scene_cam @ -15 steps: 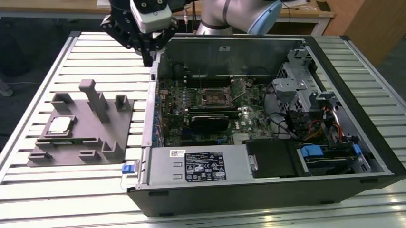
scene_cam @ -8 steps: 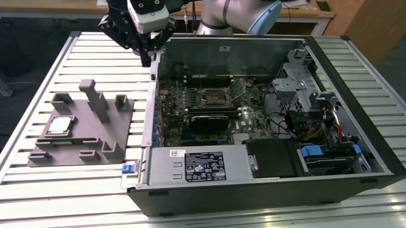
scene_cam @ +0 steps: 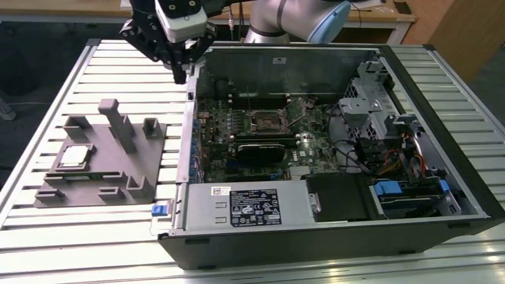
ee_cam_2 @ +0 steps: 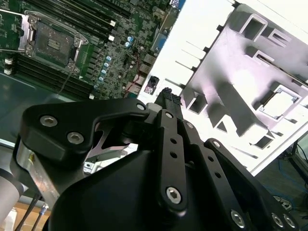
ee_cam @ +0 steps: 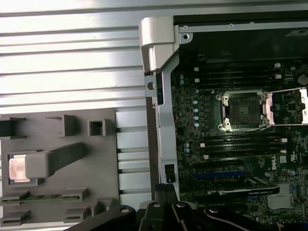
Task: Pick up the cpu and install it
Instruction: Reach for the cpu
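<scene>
The cpu (scene_cam: 75, 155) is a small silvery square lying flat in a recess of the grey plastic fixture (scene_cam: 106, 178) on the exterior view's left. In the first wrist view a fixture post partly covers the cpu (ee_cam: 17, 169); it also appears in the second wrist view (ee_cam_2: 281, 103). My gripper (scene_cam: 182, 72) hangs above the far end of the case's left wall, well apart from the cpu, fingers shut together with nothing between them (ee_cam_2: 167, 95). The black socket frame (scene_cam: 264, 121) on the motherboard stands open (ee_cam: 240, 111).
The open computer case (scene_cam: 442, 118) fills the exterior view's right, with a drive cage (scene_cam: 379, 100) and a grey power supply box (scene_cam: 248, 204) inside. Tall fixture posts (scene_cam: 118, 121) rise beside the cpu. Everything rests on a slatted metal table (scene_cam: 118, 71).
</scene>
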